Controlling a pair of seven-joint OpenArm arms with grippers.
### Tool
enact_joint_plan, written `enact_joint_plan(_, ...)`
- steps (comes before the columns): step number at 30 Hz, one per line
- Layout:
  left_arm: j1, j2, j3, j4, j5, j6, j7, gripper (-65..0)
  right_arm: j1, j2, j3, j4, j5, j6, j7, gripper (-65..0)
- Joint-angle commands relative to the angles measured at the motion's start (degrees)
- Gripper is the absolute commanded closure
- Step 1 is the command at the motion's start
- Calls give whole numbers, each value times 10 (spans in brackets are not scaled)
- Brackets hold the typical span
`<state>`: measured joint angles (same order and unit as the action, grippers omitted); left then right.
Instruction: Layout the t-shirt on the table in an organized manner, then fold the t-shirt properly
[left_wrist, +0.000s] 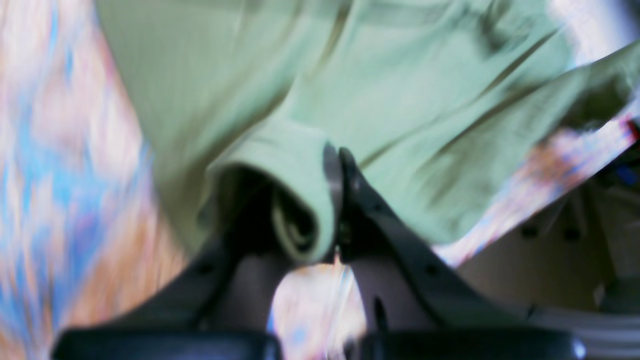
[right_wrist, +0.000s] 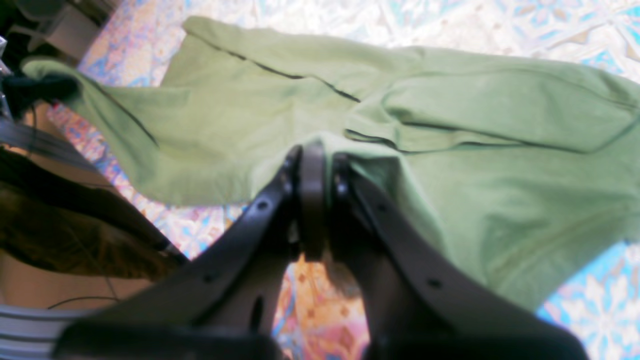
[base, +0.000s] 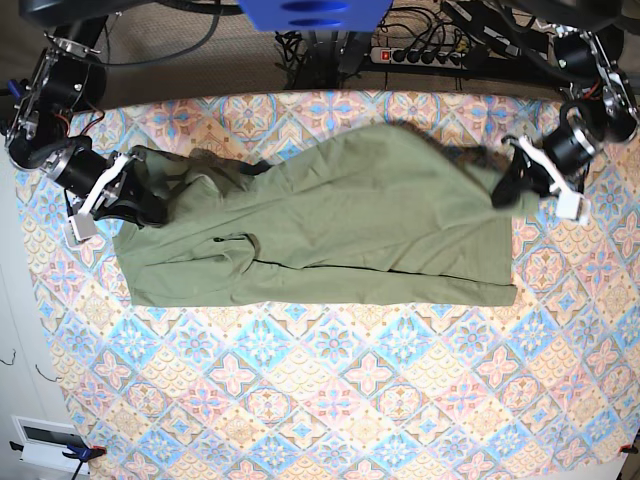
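Pinching Both Ends of the Shirt

Gripping cloth on both sides: left gripper (left_wrist: 336, 165) clamped on a rolled edge of the t-shirt (base: 330, 230), right gripper (right_wrist: 314, 155) closed on a raised fold. Spread across the upper middle of the table (base: 330, 400) in the base view, wrinkled.
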<state>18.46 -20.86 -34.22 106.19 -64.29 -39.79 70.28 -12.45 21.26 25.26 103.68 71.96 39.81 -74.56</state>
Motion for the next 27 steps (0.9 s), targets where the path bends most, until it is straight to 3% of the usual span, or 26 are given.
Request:
enact_joint_plan(1,-20,-5,-4,8,-16,-2,-10,0,26,11,6,8,18,2,21,-18)
enact_joint_plan(9,-151,43,-4,6,-32,-2,-9,0,159,14,19,-64,18,2,24,-18)
enact_joint_plan(13,-228,71,0,5,8,23,-6,0,233,16,27,-160,17,2,25,-18)
enact_joint_plan(19,-368,87,2,-105,56,23,-5,0,390,74,22,-308,10,2,26,-18)
enact_joint_plan(23,-482,87,9,-212,90,23,-11,0,525,93,17,-387,-67,2,25,-18)
enact_joint_plan(27,-606,89,11,-320,122,23,-40,0,674,94,-41,-454,-128,2,29,-18)
